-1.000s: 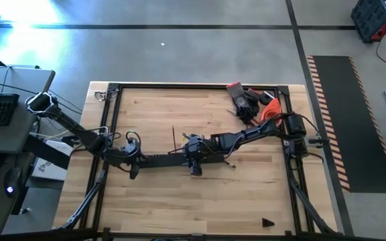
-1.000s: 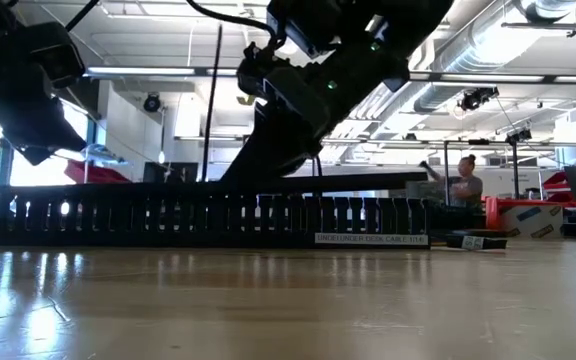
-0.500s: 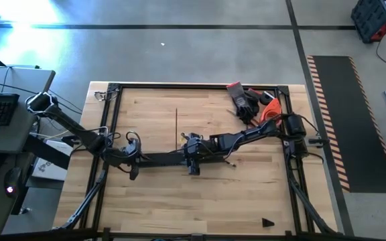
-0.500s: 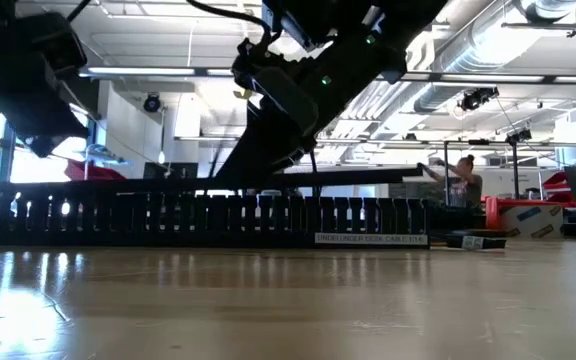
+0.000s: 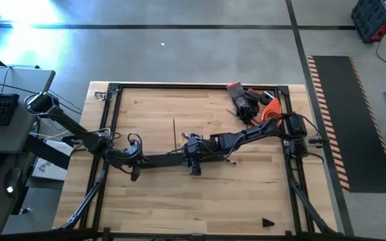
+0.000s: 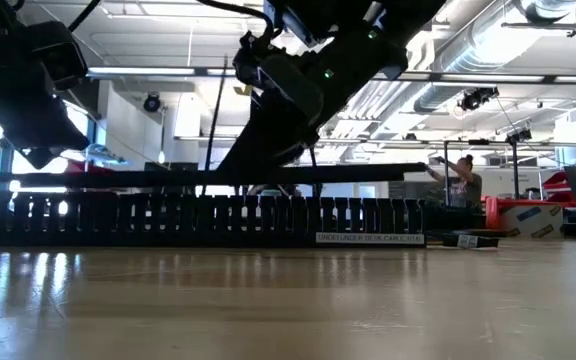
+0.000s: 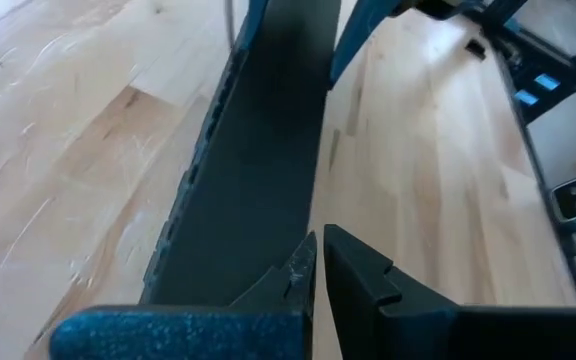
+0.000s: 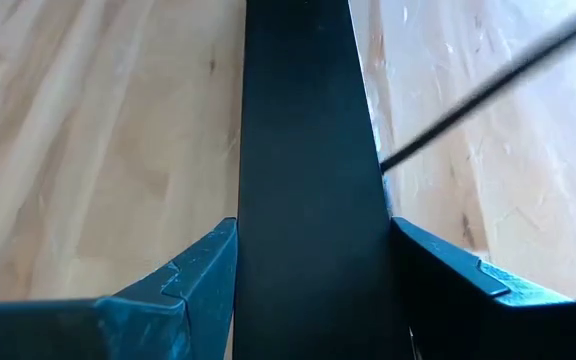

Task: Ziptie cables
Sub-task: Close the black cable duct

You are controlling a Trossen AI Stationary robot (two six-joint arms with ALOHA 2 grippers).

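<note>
My two grippers work one long black slotted plastic duct (image 6: 208,218) lying left to right across the wooden table (image 5: 179,201). My right gripper (image 8: 313,260) clamps one flat black strip (image 8: 303,120) at its sides, above the duct's middle. My left gripper (image 7: 318,262), pinched together, sits at that strip's far end. The thin cables are hidden; I cannot make them out. One thin black rod (image 5: 173,131) sticks up behind the duct; one heap of gloves (image 5: 250,104) lies farthest.

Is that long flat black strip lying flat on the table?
No, the flat black strip is held above the slotted duct by the right gripper.
</note>
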